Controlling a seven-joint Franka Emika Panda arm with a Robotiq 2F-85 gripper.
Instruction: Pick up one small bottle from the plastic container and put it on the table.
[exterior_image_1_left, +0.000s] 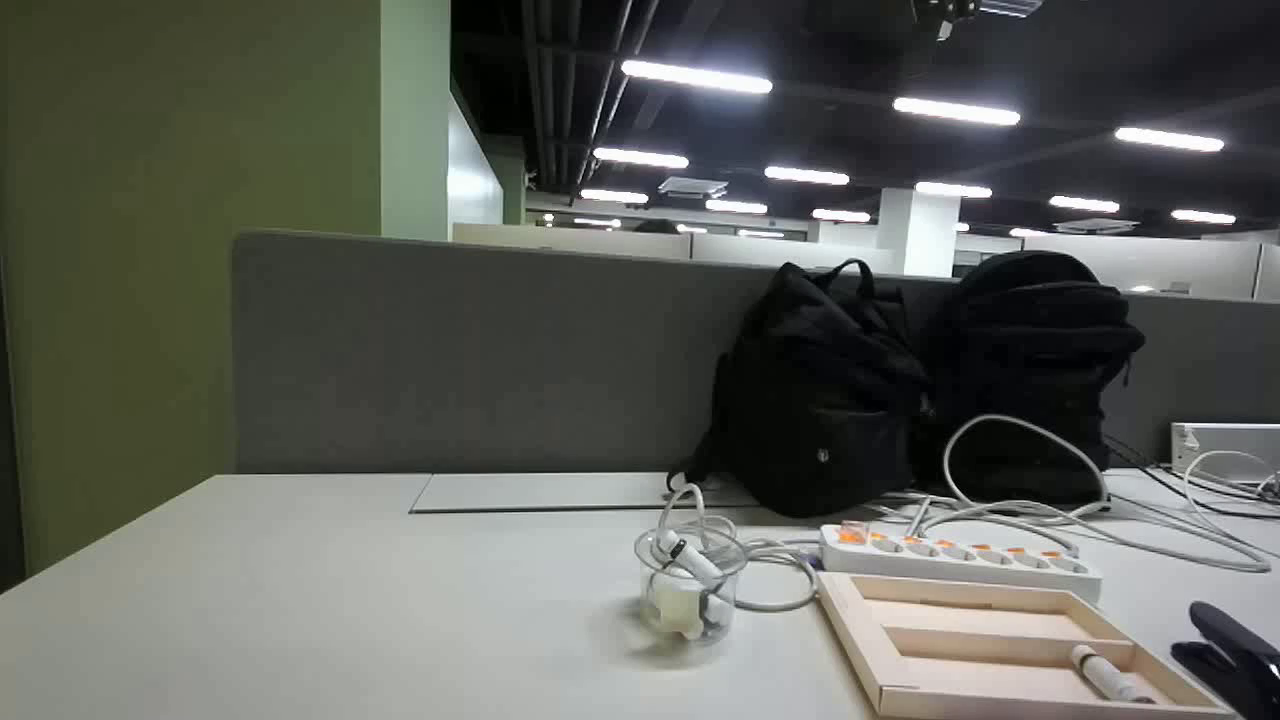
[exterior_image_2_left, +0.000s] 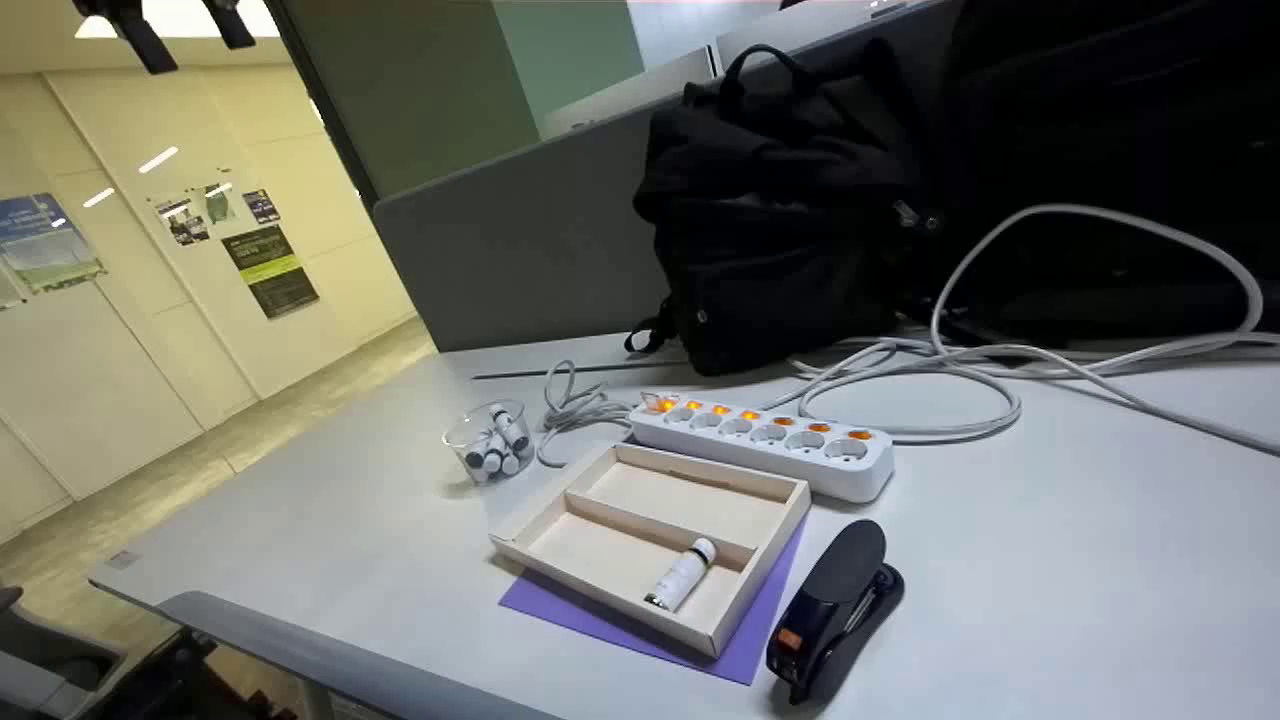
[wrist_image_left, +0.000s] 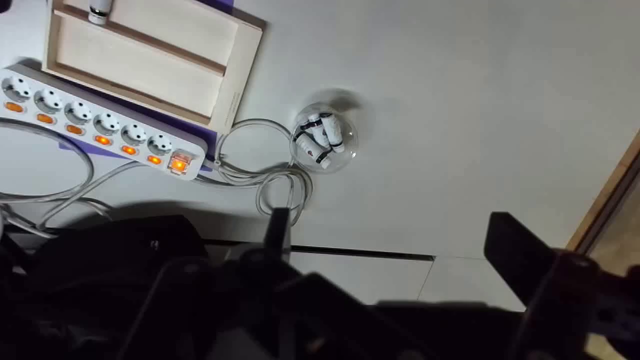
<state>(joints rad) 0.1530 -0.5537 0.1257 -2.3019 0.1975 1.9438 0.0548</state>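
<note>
The clear plastic container (exterior_image_1_left: 738, 570) stands upright on the pale table (exterior_image_1_left: 380, 600) and shows in both exterior views (exterior_image_2_left: 452, 440). It holds several small white bottles (exterior_image_2_left: 510, 428) with black bands, leaning and lying against each other. The wrist view shows the container (wrist_image_left: 347, 161) from above, with the bottles (wrist_image_left: 332, 130) inside. My gripper (wrist_image_left: 391, 213) is open and empty, its fingers wide apart, high above the table. In an exterior view its fingertips (exterior_image_2_left: 198, 50) hang at the top left edge, well above the container and apart from it.
A beige two-compartment tray (exterior_image_2_left: 570, 508) on a purple sheet (exterior_image_2_left: 740, 660) holds one small bottle (exterior_image_2_left: 683, 573). A white power strip (exterior_image_2_left: 860, 480), looped cables (exterior_image_2_left: 575, 405) beside the container, a black stapler (exterior_image_2_left: 838, 600) and black backpacks (exterior_image_1_left: 820, 400) by the grey partition (exterior_image_1_left: 480, 360) are around.
</note>
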